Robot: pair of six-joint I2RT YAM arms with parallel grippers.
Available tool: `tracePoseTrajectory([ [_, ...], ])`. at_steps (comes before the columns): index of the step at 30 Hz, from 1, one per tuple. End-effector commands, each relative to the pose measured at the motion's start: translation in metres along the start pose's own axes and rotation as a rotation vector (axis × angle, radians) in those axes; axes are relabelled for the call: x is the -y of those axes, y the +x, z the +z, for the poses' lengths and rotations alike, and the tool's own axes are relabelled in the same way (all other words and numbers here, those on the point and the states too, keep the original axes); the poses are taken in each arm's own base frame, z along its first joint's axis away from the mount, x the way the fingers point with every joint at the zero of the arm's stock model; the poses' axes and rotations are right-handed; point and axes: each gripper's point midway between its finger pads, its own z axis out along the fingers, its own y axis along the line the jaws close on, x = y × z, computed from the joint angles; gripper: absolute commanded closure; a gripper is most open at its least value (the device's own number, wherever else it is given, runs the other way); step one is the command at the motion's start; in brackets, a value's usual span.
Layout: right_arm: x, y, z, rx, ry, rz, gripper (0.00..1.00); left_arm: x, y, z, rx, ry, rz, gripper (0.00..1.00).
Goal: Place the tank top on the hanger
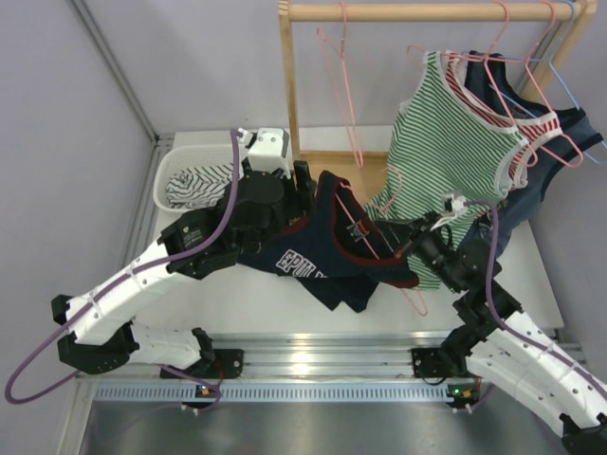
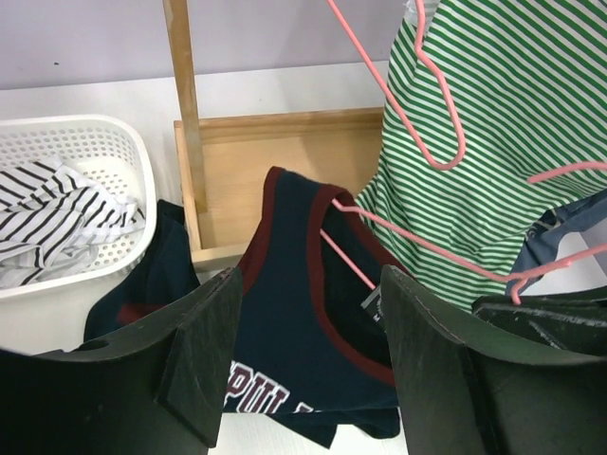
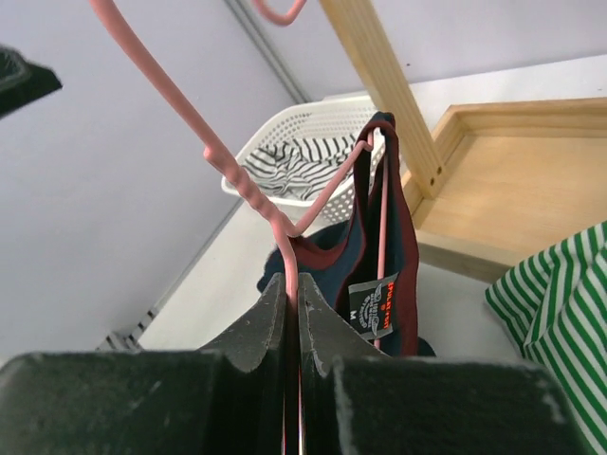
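Note:
The dark navy tank top point(image 1: 313, 256) with maroon trim hangs draped between the two arms above the table. One shoulder strap point(image 2: 285, 313) stands up in the left wrist view. The pink hanger point(image 3: 247, 185) runs inside the neck opening point(image 2: 346, 263), one arm under a strap point(image 3: 379, 227). My right gripper point(image 3: 292, 284) is shut on the hanger's wire below the twisted neck, at the tank top's right side point(image 1: 417, 242). My left gripper point(image 2: 311, 277) stands open at the raised shoulder point(image 1: 305, 185), and the fabric shows past its wide-apart fingers.
A white basket point(image 1: 175, 171) holding striped clothes sits at the back left. The wooden rack point(image 1: 289, 85) and its base tray point(image 1: 332, 166) stand behind. A green-striped tank top point(image 1: 446, 142), a plain navy top point(image 1: 531, 199), a spare pink hanger point(image 1: 346, 95) and a light blue hanger point(image 1: 569, 95) hang on the rail.

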Motion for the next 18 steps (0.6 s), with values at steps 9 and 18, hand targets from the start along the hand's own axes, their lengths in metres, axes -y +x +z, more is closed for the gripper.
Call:
tracePoseTrajectory([
  [9, 0.018, -0.057, -0.002, 0.157, 0.05, 0.07, 1.0, -0.01, -0.009, -0.011, 0.015, -0.01, -0.013, 0.36],
  [18, 0.028, -0.122, 0.0, 0.26, 0.073, 0.022, 1.0, -0.013, -0.008, -0.013, 0.015, -0.014, -0.018, 0.36],
])
